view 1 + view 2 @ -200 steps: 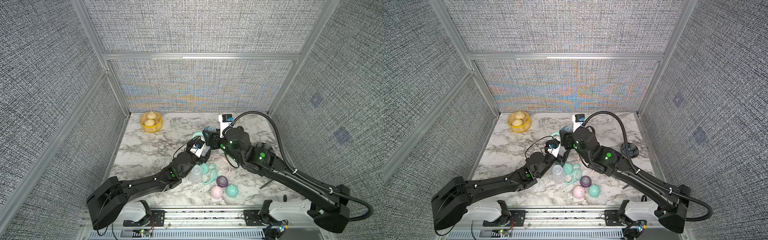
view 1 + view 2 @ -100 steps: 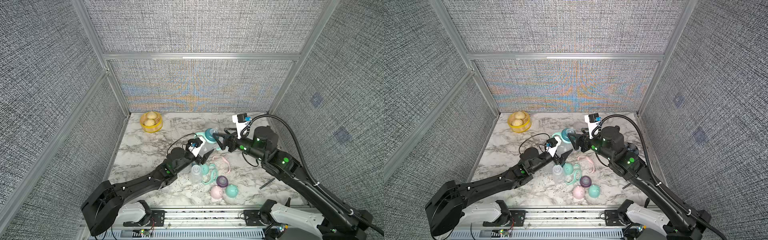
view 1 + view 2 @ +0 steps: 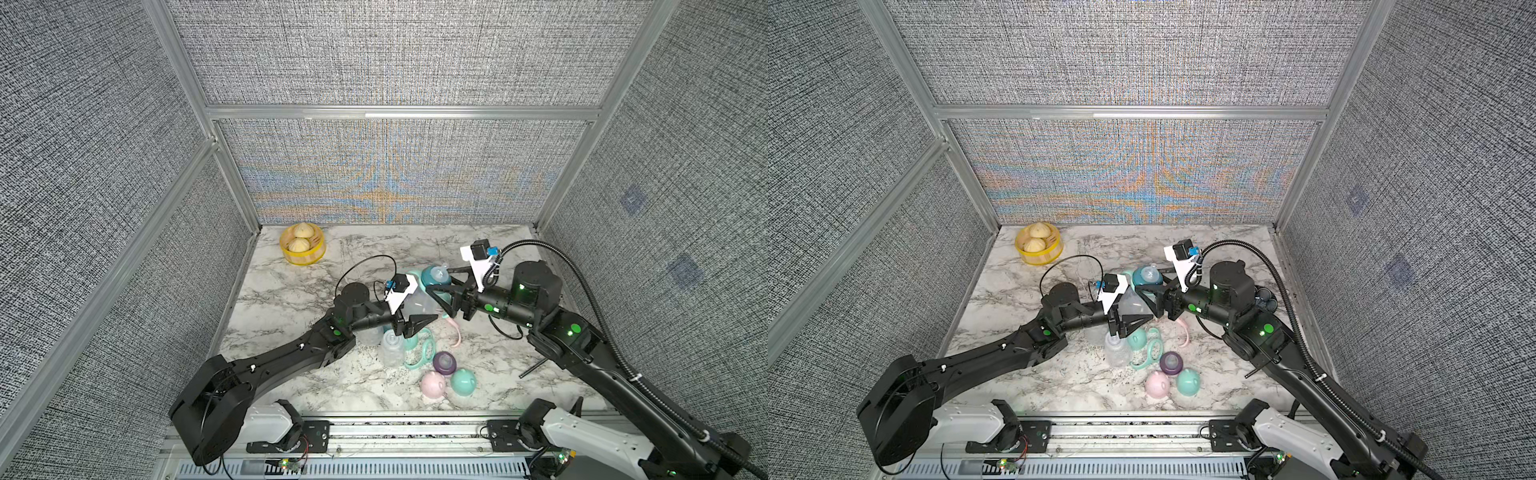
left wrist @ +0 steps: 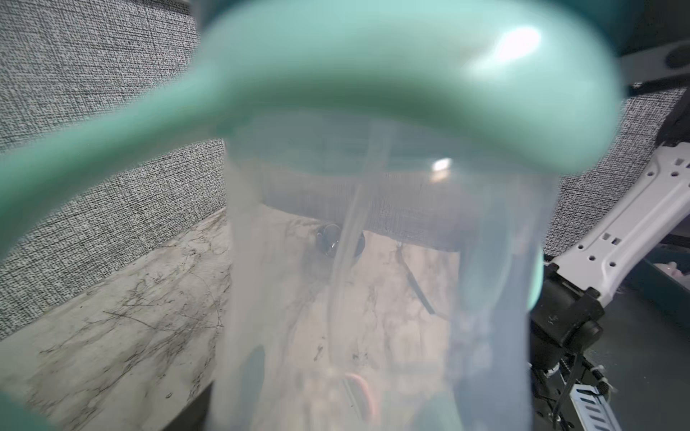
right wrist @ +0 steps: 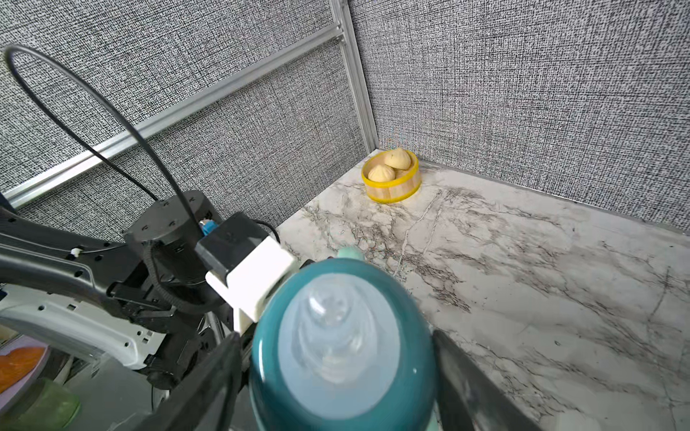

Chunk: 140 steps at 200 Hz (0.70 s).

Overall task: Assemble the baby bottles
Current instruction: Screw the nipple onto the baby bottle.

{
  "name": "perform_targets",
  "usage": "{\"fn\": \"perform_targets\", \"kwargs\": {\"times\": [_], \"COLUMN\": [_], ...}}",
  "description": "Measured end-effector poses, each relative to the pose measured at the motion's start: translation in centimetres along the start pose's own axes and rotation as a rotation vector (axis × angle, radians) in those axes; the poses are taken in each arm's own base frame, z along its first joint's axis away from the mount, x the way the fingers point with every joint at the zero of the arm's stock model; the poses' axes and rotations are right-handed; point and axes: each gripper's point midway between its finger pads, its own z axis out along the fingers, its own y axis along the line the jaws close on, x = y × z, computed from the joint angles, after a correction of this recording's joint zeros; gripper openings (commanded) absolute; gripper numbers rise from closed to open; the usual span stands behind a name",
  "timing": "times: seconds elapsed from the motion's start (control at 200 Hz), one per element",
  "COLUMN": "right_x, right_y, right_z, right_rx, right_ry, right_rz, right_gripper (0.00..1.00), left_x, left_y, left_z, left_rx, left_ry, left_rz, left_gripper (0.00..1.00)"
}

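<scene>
Right wrist view shows me the teal collar on the raised clear bottle neck, its body clamped by the left gripper, while the right gripper fingers flank the collar, open and not squeezing.

In the far left corner of the grey-veined marble counter stands a round yellow basket, close to both walls, with pale pleated buns inside. A thin dark stick lies flat near the counter's right edge, toward the front. Farther back along that edge a dark bowl shows only in part.
</scene>
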Motion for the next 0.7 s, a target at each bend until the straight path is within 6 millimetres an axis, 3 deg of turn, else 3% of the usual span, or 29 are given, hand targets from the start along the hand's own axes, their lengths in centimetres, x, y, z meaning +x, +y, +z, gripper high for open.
{"fn": "perform_targets", "kwargs": {"times": [0.701], "right_x": [0.01], "right_y": [-0.94], "right_z": [0.92], "right_rx": [0.030], "right_ry": [-0.005], "right_rz": [0.013], "right_gripper": [0.74], "left_x": [0.91], "left_y": [-0.39], "left_z": [0.44], "left_rx": [0.042], "left_ry": [0.025], "left_rz": [-0.043], "left_gripper": [0.00]}}
